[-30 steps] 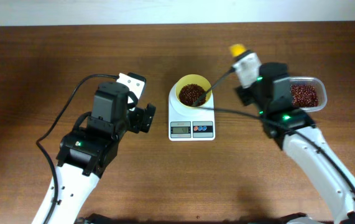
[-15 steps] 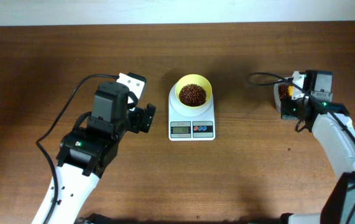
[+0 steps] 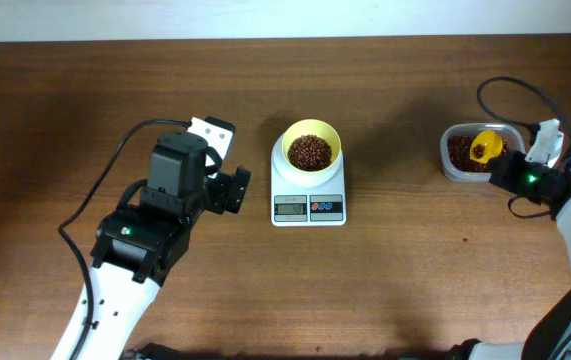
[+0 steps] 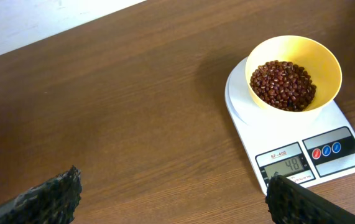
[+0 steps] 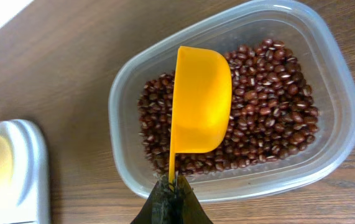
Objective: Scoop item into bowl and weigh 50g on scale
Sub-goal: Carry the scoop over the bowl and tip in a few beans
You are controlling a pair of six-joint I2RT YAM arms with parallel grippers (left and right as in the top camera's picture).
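Observation:
The yellow bowl (image 3: pixel 311 147) (image 4: pixel 294 74) holds a heap of dark red-brown beans (image 3: pixel 310 151) (image 4: pixel 283 84) and stands on the white scale (image 3: pixel 308 196) (image 4: pixel 301 140), whose display reads 48. My right gripper (image 3: pixel 510 165) (image 5: pixel 172 184) is shut on the handle of a yellow scoop (image 3: pixel 484 146) (image 5: pixel 200 106). The scoop hangs over the clear tub (image 3: pixel 455 168) (image 5: pixel 326 143) of beans (image 5: pixel 270 106) with its bowl turned away from the right wrist camera. My left gripper (image 3: pixel 239 188) (image 4: pixel 174 196) is open and empty just left of the scale.
The tub stands at the table's right side, far from the scale. A white wall edge runs along the table's back (image 3: pixel 285 20). Cables trail from both arms over the wood.
My right arm has swung from over the bowl out to the right, carrying the scoop to the tub. The left arm has not moved.

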